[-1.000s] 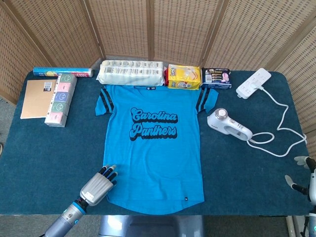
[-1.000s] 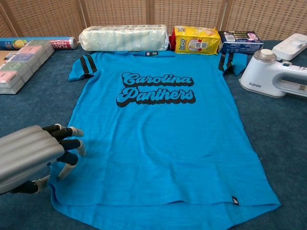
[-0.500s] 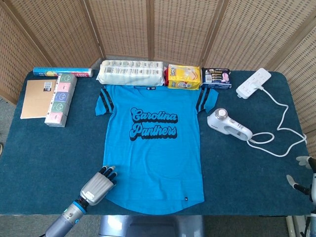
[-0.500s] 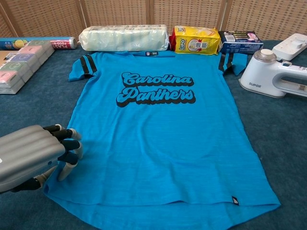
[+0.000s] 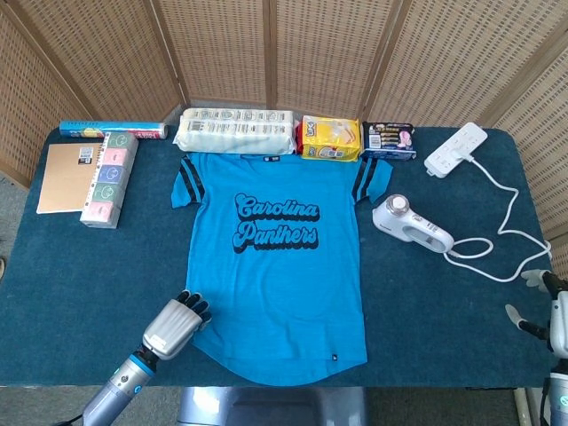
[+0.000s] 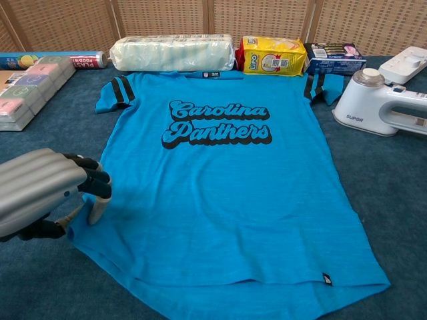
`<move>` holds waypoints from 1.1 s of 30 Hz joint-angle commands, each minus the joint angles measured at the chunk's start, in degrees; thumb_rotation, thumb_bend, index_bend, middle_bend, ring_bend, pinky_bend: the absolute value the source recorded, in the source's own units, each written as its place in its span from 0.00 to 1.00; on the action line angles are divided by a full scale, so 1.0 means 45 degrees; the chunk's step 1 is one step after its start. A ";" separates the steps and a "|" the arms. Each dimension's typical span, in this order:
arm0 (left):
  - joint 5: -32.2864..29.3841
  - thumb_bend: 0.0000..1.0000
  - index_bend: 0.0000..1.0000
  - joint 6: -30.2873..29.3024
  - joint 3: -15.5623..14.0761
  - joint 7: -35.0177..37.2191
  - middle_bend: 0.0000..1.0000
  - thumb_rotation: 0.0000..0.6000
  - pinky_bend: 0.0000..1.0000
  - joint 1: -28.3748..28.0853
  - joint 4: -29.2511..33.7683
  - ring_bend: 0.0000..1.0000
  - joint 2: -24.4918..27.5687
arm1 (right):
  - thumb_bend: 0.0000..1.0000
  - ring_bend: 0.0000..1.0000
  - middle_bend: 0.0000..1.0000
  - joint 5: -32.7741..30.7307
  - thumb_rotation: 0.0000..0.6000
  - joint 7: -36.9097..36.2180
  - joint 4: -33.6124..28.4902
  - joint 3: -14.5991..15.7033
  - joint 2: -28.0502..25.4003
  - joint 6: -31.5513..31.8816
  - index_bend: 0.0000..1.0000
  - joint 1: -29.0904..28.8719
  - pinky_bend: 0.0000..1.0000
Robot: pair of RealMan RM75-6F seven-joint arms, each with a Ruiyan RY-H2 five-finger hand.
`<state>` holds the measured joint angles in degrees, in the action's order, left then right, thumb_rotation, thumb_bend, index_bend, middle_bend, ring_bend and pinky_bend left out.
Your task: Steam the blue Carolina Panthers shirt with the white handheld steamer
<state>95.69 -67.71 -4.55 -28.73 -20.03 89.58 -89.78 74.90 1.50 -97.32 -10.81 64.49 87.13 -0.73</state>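
While the blue Carolina Panthers shirt point(image 5: 277, 257) lies flat on the blue table point(image 5: 89, 284), its lower left hem corner is under the fingertips of the left hand point(image 5: 176, 323), whose fingers are curled down and pinching that edge of fabric, lifting it a little. One white handheld steamer point(image 5: 410, 223) sits just right of the shirt, untouched, well apart from both hands. One right hand point(image 5: 541, 302) shows at the table's far right edge, fingers apart, holding nothing.

Staged test room, wicker screen point(image 5: 293, 53), blue-carpeted table point(image 5: 444, 302), household goods
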 commanded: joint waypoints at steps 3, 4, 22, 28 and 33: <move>-0.0070 0.57 0.61 -0.0168 0.0158 0.0381 0.45 1.00 0.34 -0.0018 -0.0148 0.32 -0.0148 | 0.23 0.43 0.45 0.0026 1.00 0.0280 -0.0399 -0.0269 -0.0095 -0.0521 0.37 -0.0561 0.36; -0.0098 0.57 0.61 -0.0152 0.0166 0.0399 0.45 1.00 0.34 -0.0029 -0.0159 0.32 -0.0164 | 0.23 0.42 0.45 0.0002 1.00 0.0369 -0.0464 -0.0325 -0.0102 -0.0667 0.37 -0.0701 0.36; -0.0301 0.57 0.61 0.0018 0.0034 0.0361 0.45 1.00 0.34 -0.0133 0.0332 0.32 -0.0120 | 0.24 0.38 0.40 -0.2079 1.00 0.3094 0.0104 -0.1394 0.0964 -0.3642 0.32 -0.3812 0.36; -0.0491 0.56 0.61 0.0171 0.0032 0.0049 0.45 1.00 0.34 -0.0170 0.0445 0.32 -0.0065 | 0.24 0.37 0.39 -0.3083 1.00 0.4137 0.0912 -0.1568 0.1807 -0.3932 0.27 -0.4586 0.36; -0.0664 0.56 0.61 0.0220 0.0052 -0.0045 0.45 1.00 0.34 -0.0177 0.0597 0.32 0.0015 | 0.24 0.37 0.38 -0.3894 1.00 0.4691 0.1718 -0.1790 0.2575 -0.4148 0.26 -0.5242 0.37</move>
<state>92.74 -66.73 -4.33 -28.91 -20.83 92.24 -89.74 58.10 21.82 -90.35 -18.49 75.22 68.93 -23.61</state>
